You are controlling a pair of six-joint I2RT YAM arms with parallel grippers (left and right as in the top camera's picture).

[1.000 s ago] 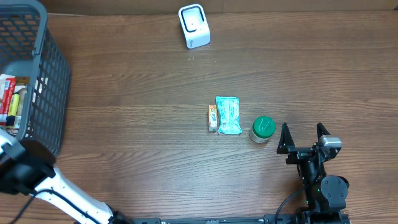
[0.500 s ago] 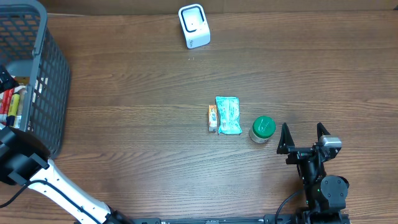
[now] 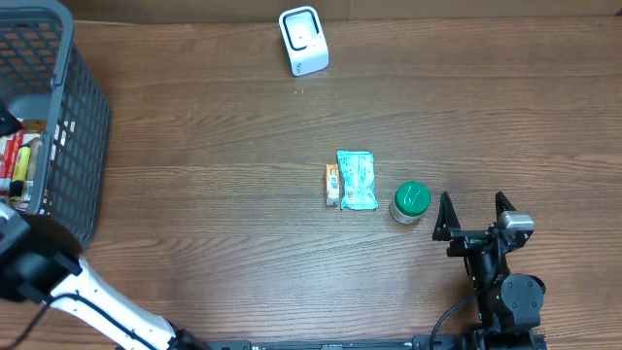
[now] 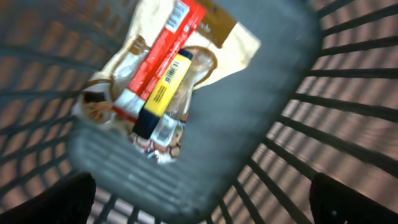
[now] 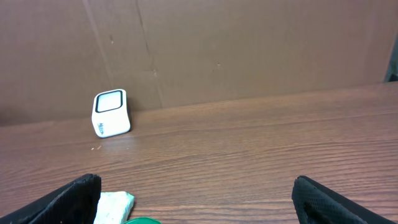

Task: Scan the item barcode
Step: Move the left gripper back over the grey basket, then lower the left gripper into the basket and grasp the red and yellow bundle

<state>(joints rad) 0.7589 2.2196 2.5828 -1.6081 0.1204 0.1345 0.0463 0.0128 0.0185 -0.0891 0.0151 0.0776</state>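
A white barcode scanner (image 3: 303, 41) (image 5: 111, 113) stands at the table's far edge. Mid-table lie a small orange box (image 3: 332, 185), a teal packet (image 3: 356, 180) (image 5: 115, 205) and a green-lidded jar (image 3: 411, 201). My right gripper (image 3: 474, 216) (image 5: 199, 208) rests open and empty just right of the jar. In the left wrist view my left gripper (image 4: 202, 211) hangs open and empty inside the grey basket (image 4: 273, 93), above a red tube (image 4: 158, 46) and a yellow tube (image 4: 163, 87) lying on a tan pouch (image 4: 221, 50).
The grey mesh basket (image 3: 68, 117) fills the table's left end, and my left arm (image 3: 39, 262) reaches over its near side. A brown cardboard wall (image 5: 249, 43) backs the table behind the scanner.
My left arm has shifted slightly over the basket, and a dark part of it now shows at the basket's left edge. The right arm and the table items have not moved.
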